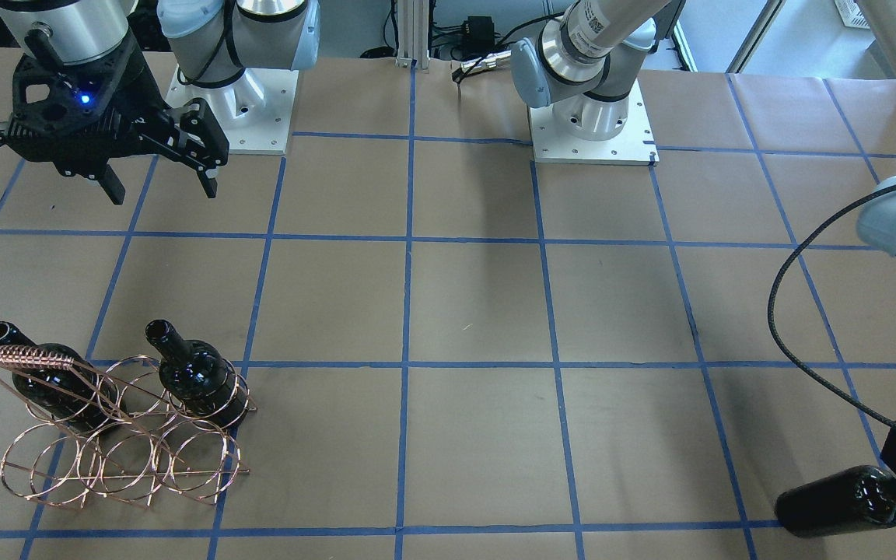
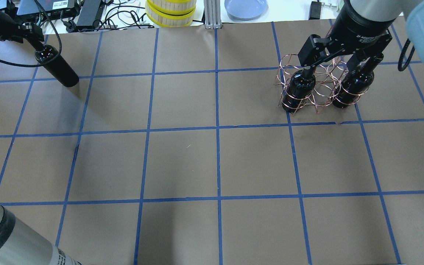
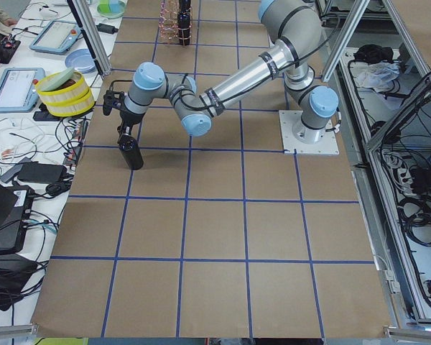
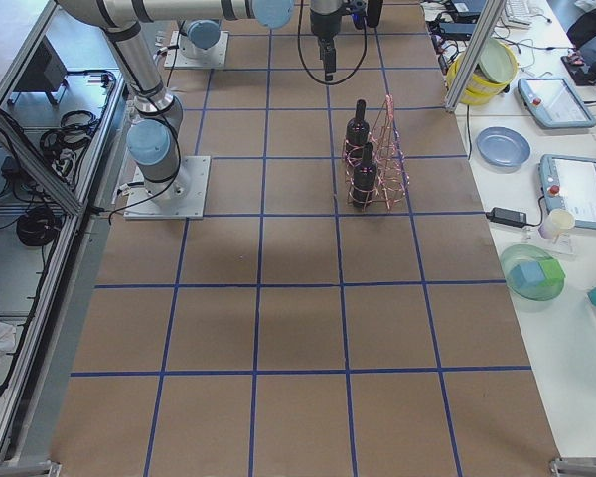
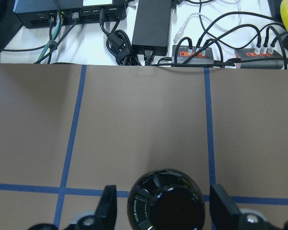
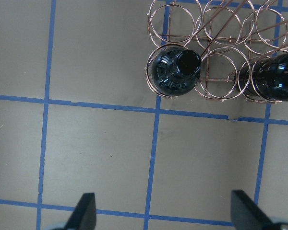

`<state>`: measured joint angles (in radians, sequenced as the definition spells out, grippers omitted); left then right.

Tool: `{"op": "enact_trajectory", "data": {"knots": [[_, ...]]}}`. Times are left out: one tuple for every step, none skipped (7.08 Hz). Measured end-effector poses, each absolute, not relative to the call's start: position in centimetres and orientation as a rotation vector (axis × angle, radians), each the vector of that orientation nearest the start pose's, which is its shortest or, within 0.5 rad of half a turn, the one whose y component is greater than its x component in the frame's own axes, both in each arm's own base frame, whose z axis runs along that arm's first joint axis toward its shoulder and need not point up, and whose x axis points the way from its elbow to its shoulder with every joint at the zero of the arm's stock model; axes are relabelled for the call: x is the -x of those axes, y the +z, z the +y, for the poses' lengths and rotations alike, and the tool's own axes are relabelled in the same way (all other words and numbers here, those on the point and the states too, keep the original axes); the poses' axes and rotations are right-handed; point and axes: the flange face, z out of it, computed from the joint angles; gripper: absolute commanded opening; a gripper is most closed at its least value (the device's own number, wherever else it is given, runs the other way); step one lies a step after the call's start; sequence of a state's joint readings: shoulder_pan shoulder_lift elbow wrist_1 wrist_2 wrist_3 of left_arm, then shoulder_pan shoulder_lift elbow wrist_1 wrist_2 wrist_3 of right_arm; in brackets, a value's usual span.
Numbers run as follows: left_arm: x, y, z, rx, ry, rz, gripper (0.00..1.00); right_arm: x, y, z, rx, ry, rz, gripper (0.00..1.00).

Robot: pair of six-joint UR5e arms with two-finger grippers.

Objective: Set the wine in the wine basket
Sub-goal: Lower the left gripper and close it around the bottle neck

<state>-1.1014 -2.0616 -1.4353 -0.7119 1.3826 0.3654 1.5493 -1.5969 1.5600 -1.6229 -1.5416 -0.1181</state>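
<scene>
The copper wire wine basket (image 1: 125, 443) stands on the table's right side and holds two upright black wine bottles (image 1: 43, 377) (image 1: 199, 377) in its outer rings; the middle ring is empty. They also show in the overhead view (image 2: 300, 86) (image 2: 355, 86) and the right wrist view (image 6: 175, 72). My right gripper (image 1: 160, 183) is open and empty, high above the table on the robot's side of the basket (image 6: 221, 48). My left gripper (image 2: 37, 46) is closing on the neck of a third wine bottle (image 2: 59, 70), which is tilted at the table's far left corner (image 1: 845, 502).
Beyond the far table edge lie cables, power bricks (image 5: 151, 24), a stack of yellow-rimmed rolls (image 2: 170, 11) and a blue plate (image 2: 246, 7). The arm bases (image 1: 234, 101) (image 1: 592, 117) stand at the near edge. Brown paper with blue tape grid covers the table.
</scene>
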Motion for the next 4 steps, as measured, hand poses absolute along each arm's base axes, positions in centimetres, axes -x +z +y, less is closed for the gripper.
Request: {"op": "enact_trajectory", "data": {"knots": [[-18.14, 36.34, -69.56, 0.081, -0.827, 3.003, 0.53, -12.57, 51.15, -49.18, 0.153, -0.142, 3.112, 1.00], [-18.08, 36.34, -69.58, 0.078, -0.832, 3.008, 0.41, -12.57, 51.13, -49.18, 0.152, -0.141, 3.112, 1.00], [-18.04, 36.33, -69.58, 0.077, -0.834, 3.010, 0.33, -12.57, 51.12, -49.18, 0.152, -0.140, 3.112, 1.00], [-18.03, 36.36, -69.57, 0.076, -0.835, 3.010, 0.30, -12.57, 51.13, -49.18, 0.152, -0.141, 3.112, 1.00]]}}
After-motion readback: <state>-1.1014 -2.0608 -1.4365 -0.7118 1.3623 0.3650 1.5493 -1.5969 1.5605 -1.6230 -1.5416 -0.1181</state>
